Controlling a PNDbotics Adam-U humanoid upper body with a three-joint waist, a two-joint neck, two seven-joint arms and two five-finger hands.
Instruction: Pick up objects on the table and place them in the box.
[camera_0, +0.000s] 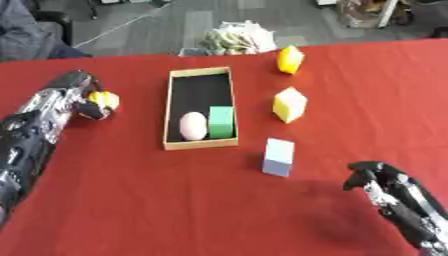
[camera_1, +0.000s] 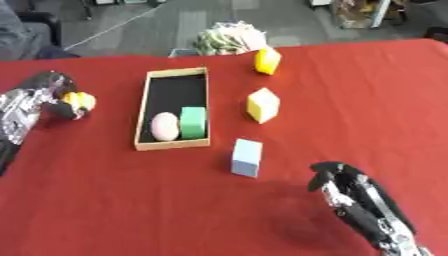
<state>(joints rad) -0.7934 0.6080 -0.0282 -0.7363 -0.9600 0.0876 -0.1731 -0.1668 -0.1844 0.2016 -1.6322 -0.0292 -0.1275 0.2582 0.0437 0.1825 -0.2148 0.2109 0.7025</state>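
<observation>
Curling its fingers round a yellow object (camera_0: 105, 100) at centre left, the left hand (camera_0: 80, 95) hovers beside the box (camera_0: 171, 107), while the right hand (camera_0: 385, 187) rests half-curled and empty, lower right.

Looks like a lab or office workspace to me: red-covered table (camera_0: 131, 210) over grey carpet floor (camera_0: 157, 25), chair or stand legs (camera_0: 389, 12) at the far edge, a crumpled bag (camera_0: 238, 36) lying just behind the table.
</observation>
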